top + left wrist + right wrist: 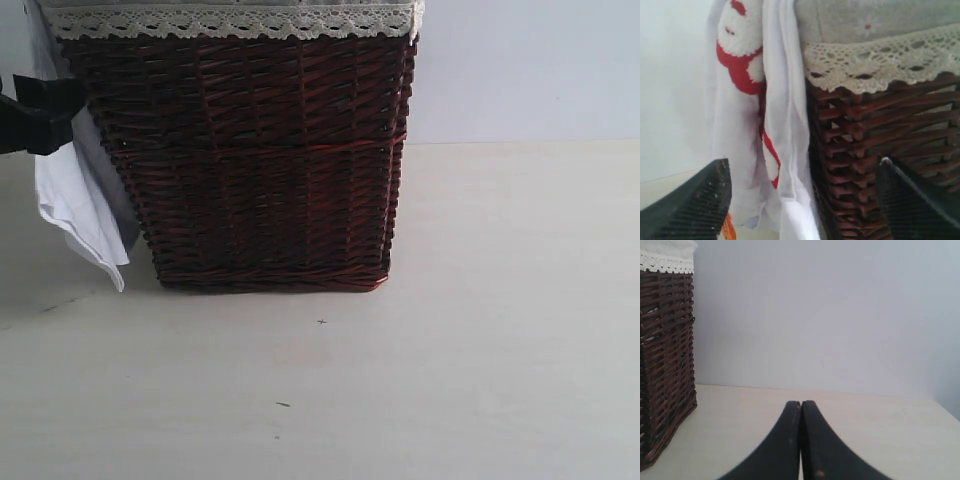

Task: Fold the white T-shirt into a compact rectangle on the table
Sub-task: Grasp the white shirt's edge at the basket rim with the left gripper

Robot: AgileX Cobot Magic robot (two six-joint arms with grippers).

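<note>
Cream matte tabletop (450, 380) fills the lower half of the exterior view. It carries only a few dark specks, so the lower centre and right offer wide open room for spreading and folding.

Behind it, at upper centre-left, stands the dark brown wicker basket (260, 160), with its white lace-trimmed liner (230, 20) turned over the rim. The white cotton T-shirt (85, 215) hangs at the left edge of the frame, against the basket's left wall. Its lowest corner reaches down near the tabletop, though contact cannot be told, and its upper support is cut off by the frame. Judged from this, the garment is not yet laid flat and folding has not begun.

The left wrist view shows the shirt's red patch of fuzzy white letters (737, 70) and a small orange tag (728, 227). The left hand (802, 165) is spread, with one black finger on each side of the hanging cloth and the basket corner. It is probably placed to close on the shirt, and the rough wicker edge beside it could snag the cloth.

The right hand (801, 402) has its fingers pressed together on nothing, over bare tabletop and apart from the basket. Beyond it is a pale blue-grey wall (815, 315).
</note>
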